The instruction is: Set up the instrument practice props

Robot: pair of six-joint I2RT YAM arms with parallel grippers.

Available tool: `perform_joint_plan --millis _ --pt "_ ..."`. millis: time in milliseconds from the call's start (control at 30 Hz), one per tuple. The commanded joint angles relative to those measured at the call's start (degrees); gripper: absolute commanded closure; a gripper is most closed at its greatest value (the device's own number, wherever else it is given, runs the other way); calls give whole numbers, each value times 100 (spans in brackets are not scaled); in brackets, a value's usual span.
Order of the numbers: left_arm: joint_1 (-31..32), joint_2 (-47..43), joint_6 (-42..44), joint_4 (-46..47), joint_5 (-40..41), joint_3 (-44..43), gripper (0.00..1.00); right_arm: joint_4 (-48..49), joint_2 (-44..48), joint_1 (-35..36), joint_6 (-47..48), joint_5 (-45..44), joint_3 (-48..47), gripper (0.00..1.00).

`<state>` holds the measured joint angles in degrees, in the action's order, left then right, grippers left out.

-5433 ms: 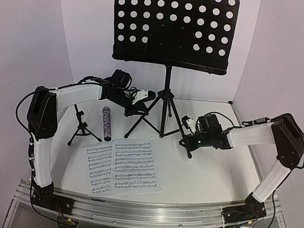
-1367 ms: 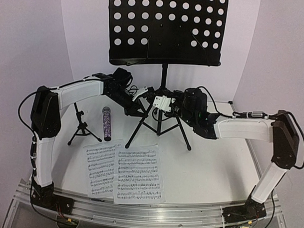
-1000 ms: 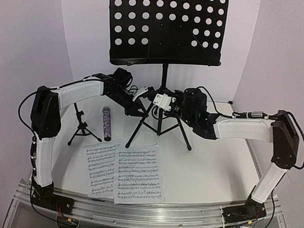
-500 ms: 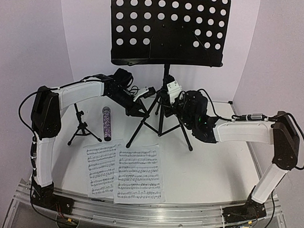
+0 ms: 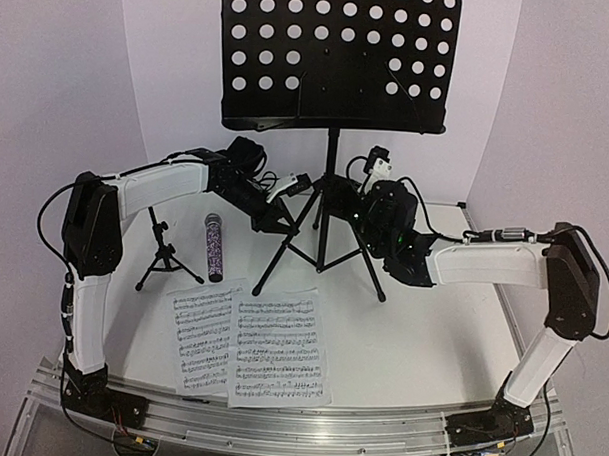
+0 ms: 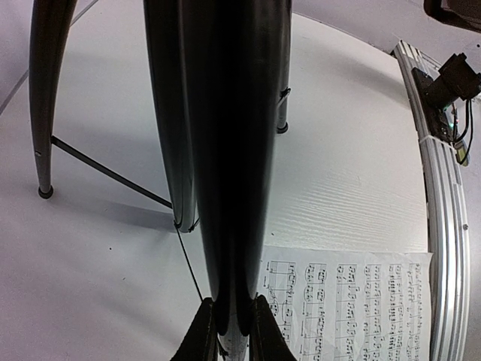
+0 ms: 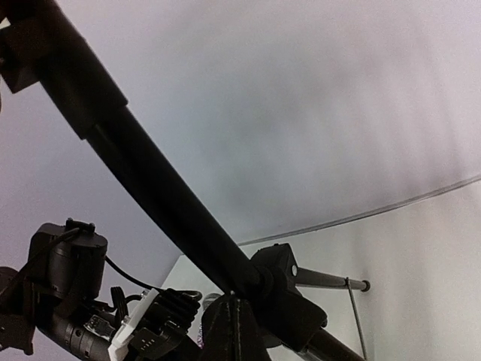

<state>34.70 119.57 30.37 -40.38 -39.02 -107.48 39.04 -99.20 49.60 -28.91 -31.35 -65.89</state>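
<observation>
The black music stand (image 5: pixel 329 194) is upright at the back centre, its perforated desk (image 5: pixel 340 59) high up. My left gripper (image 5: pixel 287 211) is shut on the stand's front-left leg (image 6: pixel 225 150), with a finger on each side in the left wrist view (image 6: pixel 229 335). My right gripper (image 5: pixel 342 197) is shut and empty, its tips (image 7: pixel 234 316) against the pole (image 7: pixel 150 173) just above the leg hub (image 7: pixel 289 293). Two music sheets (image 5: pixel 250 341) lie flat at front left. The glittery microphone (image 5: pixel 214 247) stands beside the small black mic stand (image 5: pixel 164 253).
White walls close in the table at the back and both sides. An aluminium rail (image 5: pixel 278 427) runs along the near edge and also shows in the left wrist view (image 6: pixel 443 226). The stand's other two legs (image 5: pixel 368 270) spread over the table centre.
My right arm left the stand's right leg, swung left to the pole and tilted its wrist upward at the hub. The stand shifted left. The left gripper stayed on the leg.
</observation>
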Motion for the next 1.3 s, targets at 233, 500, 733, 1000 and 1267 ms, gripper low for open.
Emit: perform_joint_plan --millis 233,500,733,1000,1267 --pt "81 95 169 23 -107 41 100 -736 914 87 1428 554 340 55" --pt "81 102 216 15 -125 11 100 -2481 1727 425 5362 614 354 40" --pt "77 110 285 -22 -114 -1 100 -2692 1261 453 9720 105 99 40" --pt "81 86 276 -28 -174 3 100 -1840 524 369 10979 -332 -373 47" --pt "81 101 294 -30 -176 11 100 -1373 183 347 11387 -661 -525 56"
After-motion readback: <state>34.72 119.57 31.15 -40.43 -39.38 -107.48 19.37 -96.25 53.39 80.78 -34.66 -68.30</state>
